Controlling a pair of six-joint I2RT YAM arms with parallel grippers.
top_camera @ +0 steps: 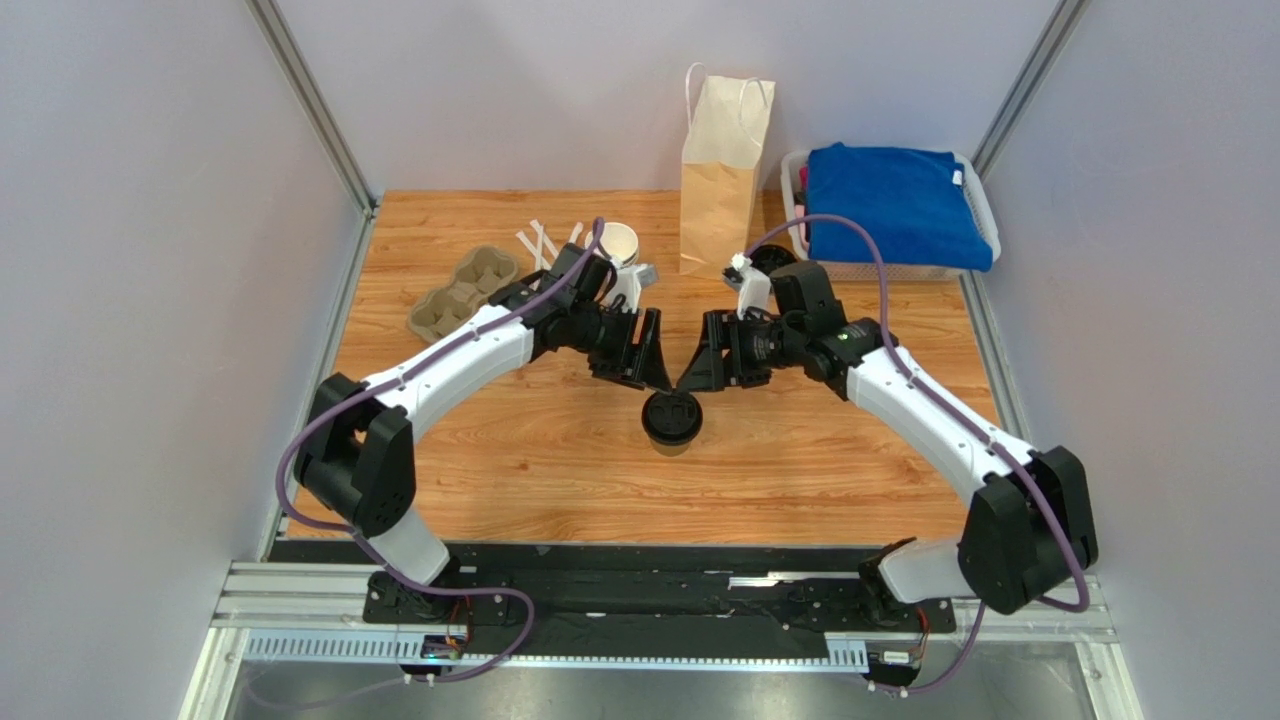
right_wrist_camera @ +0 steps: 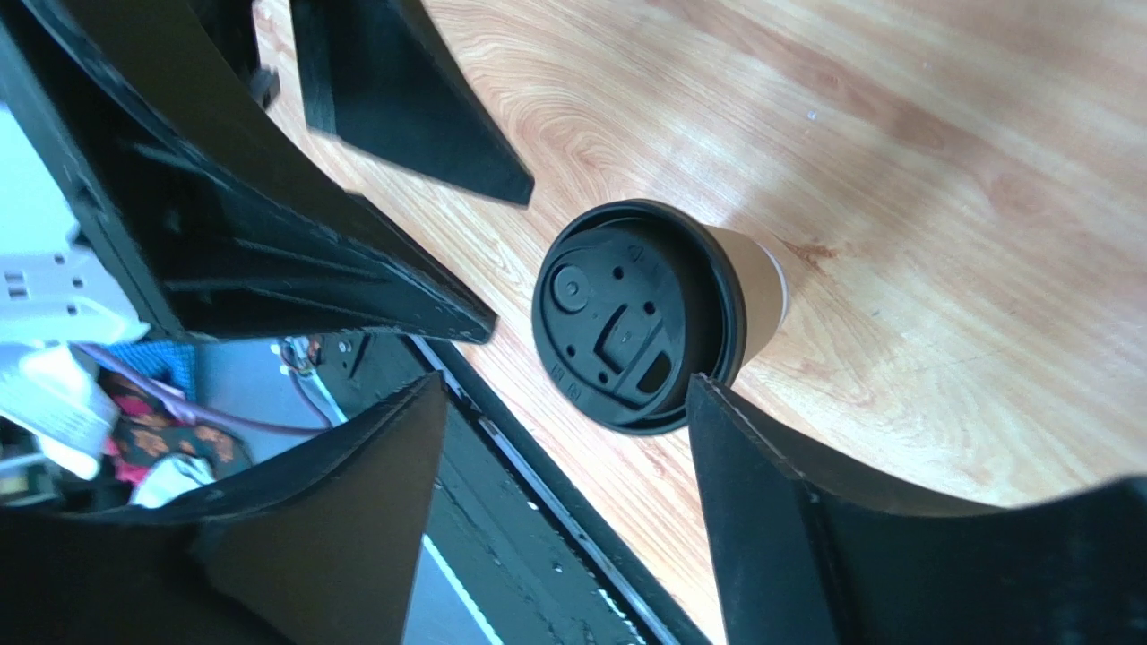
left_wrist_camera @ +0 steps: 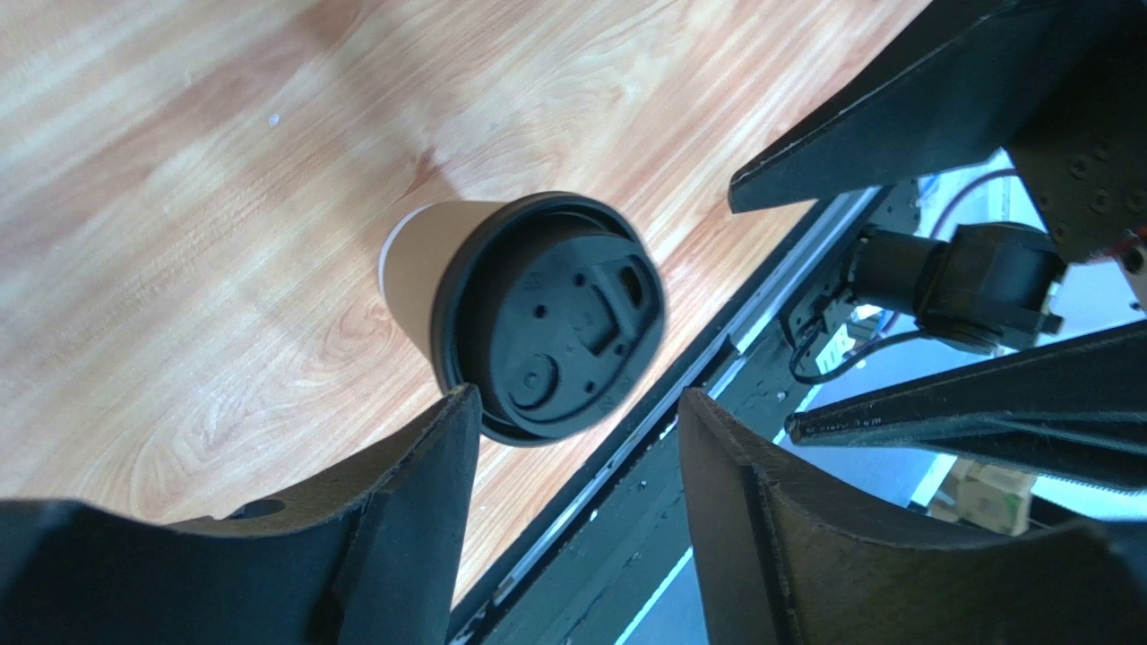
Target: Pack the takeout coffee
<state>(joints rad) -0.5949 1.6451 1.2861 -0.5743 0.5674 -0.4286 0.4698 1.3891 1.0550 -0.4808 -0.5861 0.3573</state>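
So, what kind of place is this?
Probably a robot test cell staged as a coffee counter, not a café: grey panels wall in a wooden table, and on it are a lidded coffee cup, a paper bag and a cardboard cup tray.

Bright, even light from above; faint soft shadows, mild sheen on the wooden table [top_camera: 496,450]; cup [left_wrist_camera: 552,316] sharp, frame edges softer.
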